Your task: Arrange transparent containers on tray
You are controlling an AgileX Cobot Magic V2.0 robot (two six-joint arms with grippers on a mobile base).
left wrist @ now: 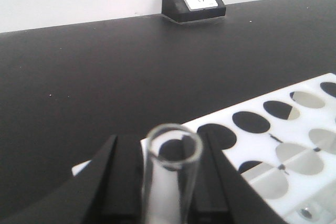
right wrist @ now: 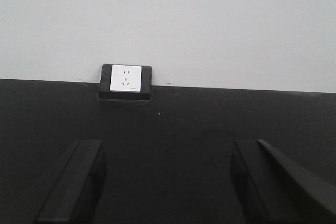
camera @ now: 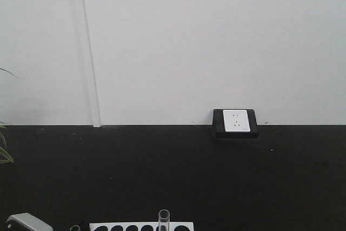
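Step in hand: we judge this to be the pick-up of one tube (left wrist: pixel 169 187) at the rack (left wrist: pixel 265 141), ahead of its move to the tray.
Left jaws: closed on the tube, one black jaw against each side just below its flared rim.
Reason for the hold: a grip near the rim keeps the tube upright, so we expect it to travel straight up and clear of its hole without tipping.
Right jaws: wide open and empty, with only bare table (camera: pixel 162 177) between them.
Reason for the right pose: we judge that it is parked clear of the rack so the left arm can work unobstructed.
Held tube location: at 7 o'clock in the front view, upright at the rack. We cannot tell whether its foot sits in a hole.
Rack location: at 3 to 4 o'clock from the tube in the left wrist view.
Tray: not in any view, so the placement spot is unknown to us.
Socket (camera: pixel 235 121): at 12 o'clock from the tube, where the table meets the wall.
Count, tubes: two.
Count, racks: one. Its holes are cut off by the frame, so we give no total.
Count, trays: none visible.
Count, sockets: one.
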